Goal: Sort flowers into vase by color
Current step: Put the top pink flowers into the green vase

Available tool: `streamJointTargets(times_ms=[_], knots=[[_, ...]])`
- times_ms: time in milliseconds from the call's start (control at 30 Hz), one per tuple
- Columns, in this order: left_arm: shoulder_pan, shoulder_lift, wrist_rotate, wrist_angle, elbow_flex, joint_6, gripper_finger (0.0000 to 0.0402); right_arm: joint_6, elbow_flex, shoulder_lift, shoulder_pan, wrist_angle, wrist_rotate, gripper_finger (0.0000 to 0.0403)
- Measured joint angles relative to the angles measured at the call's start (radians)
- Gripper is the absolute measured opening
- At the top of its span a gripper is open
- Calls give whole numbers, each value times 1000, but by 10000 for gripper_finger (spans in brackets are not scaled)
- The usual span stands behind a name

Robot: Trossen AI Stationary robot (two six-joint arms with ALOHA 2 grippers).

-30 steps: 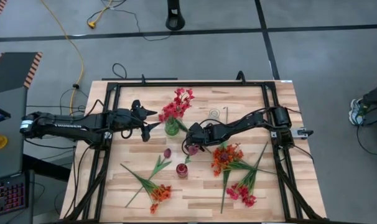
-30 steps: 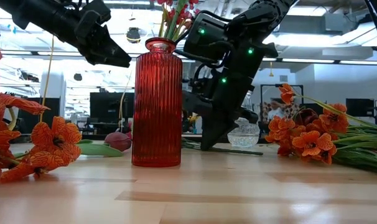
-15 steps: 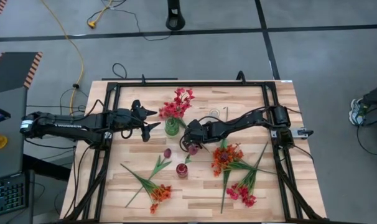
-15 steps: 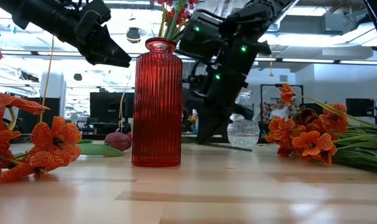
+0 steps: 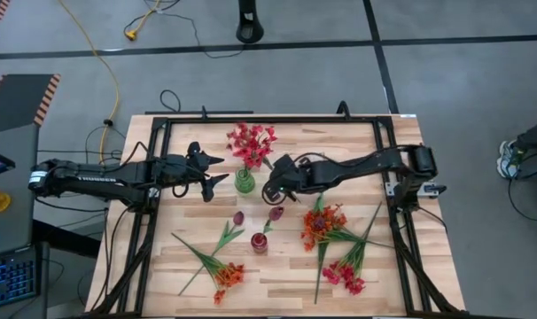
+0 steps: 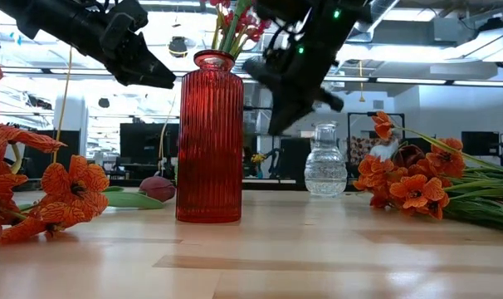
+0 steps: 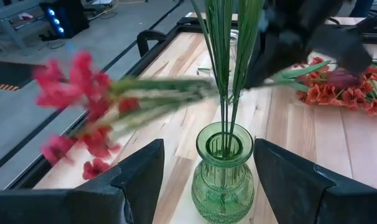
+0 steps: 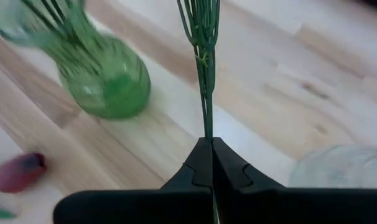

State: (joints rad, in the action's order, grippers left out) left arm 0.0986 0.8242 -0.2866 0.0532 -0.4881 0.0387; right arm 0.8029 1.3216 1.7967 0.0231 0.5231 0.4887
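Right end effector (image 5: 270, 190) clenched on a pink stem (image 8: 204, 68), carrying it beside green vase (image 5: 244, 181). Left end effector (image 5: 217, 168), released, waits near vase. Next: tip stalk upright, lower into neck.

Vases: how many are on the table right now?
3: a green vase mid-table holding stems, a red vase nearer the low camera, and a clear glass vase farther back, right of the green one.
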Motion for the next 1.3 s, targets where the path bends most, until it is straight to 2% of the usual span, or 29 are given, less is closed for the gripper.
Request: streamJointTargets(times_ms=[233,600,867,1000,1167,1300], knots=[[0,0,0,0,0,0,235,-43,0,-102,0,13,52,20],[0,0,0,0,0,2,235,-58,0,-284,-31,187,189,20],[0,0,0,0,0,4,235,-188,0,-398,-41,192,202,20],[0,0,1,0,0,4,235,-220,0,-468,-28,192,247,20],[0,0,2,0,0,9,235,-259,-67,-555,13,98,289,20],[0,0,3,0,0,10,235,-327,-192,-600,47,-100,280,20]])
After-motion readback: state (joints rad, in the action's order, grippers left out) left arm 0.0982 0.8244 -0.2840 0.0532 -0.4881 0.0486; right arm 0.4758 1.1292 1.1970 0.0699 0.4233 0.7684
